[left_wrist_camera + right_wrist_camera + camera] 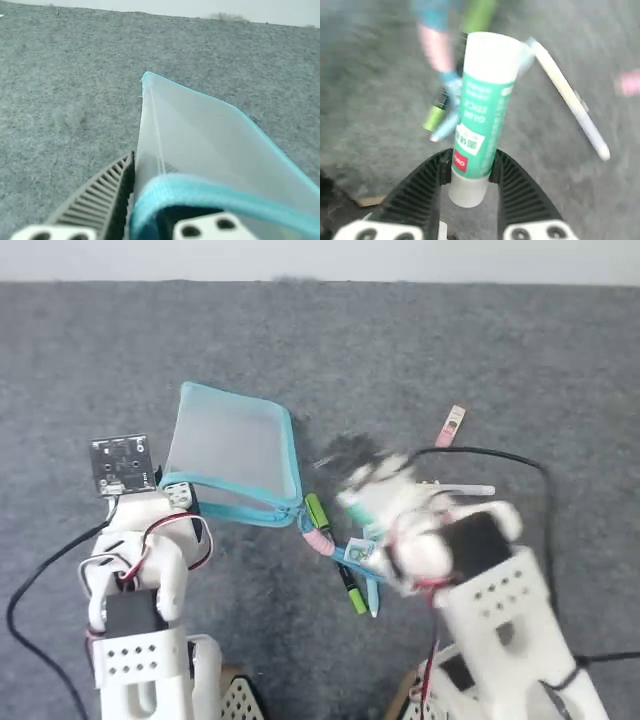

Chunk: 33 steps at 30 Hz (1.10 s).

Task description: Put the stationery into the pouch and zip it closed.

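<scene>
A translucent pouch with a teal zip edge lies on the grey carpet, its mouth facing the arms. My left gripper is shut on the pouch's near corner; up close the teal rim of the pouch sits between the jaws of the left gripper. My right gripper is shut on a green-and-white glue stick, held well above the carpet right of the pouch mouth. A green marker, the pouch's pink-and-blue strap and a blue pen lie by the mouth.
A white pen lies right of the glue stick, also in the right wrist view. A small pink piece rests farther back right. A black cable loops behind the right arm. Open carpet stretches toward the back.
</scene>
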{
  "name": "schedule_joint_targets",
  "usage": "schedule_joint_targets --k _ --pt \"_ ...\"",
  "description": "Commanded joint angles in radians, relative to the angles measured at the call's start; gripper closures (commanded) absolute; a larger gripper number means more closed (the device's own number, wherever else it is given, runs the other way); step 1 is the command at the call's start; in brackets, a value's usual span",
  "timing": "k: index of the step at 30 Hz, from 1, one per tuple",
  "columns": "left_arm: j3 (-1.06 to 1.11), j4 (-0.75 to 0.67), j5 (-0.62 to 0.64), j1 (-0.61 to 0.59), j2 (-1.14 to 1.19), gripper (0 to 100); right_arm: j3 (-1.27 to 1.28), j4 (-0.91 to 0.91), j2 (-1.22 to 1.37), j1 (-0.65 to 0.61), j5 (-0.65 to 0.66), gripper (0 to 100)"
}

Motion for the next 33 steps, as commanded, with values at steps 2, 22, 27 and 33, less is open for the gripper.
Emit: schedule_joint_targets --k 2,22,27,33 --pt "-0.016 -0.04 0.015 -0.002 0.008 99 -0.198 0.018 0.199 -0.254 -0.071 99.1" --pt "0.007 -0.044 -0.043 0.029 0.0 99 -0.872 0.139 0.934 -0.291 -0.199 99.1" --pt "0.019 -0.031 -0.048 0.129 0.0 99 -1.014 0.137 1.036 -0.232 -0.276 99.1" --pt "0.035 -0.025 -0.061 0.207 0.002 99 -1.211 0.137 1.064 -0.219 -0.302 96.7"
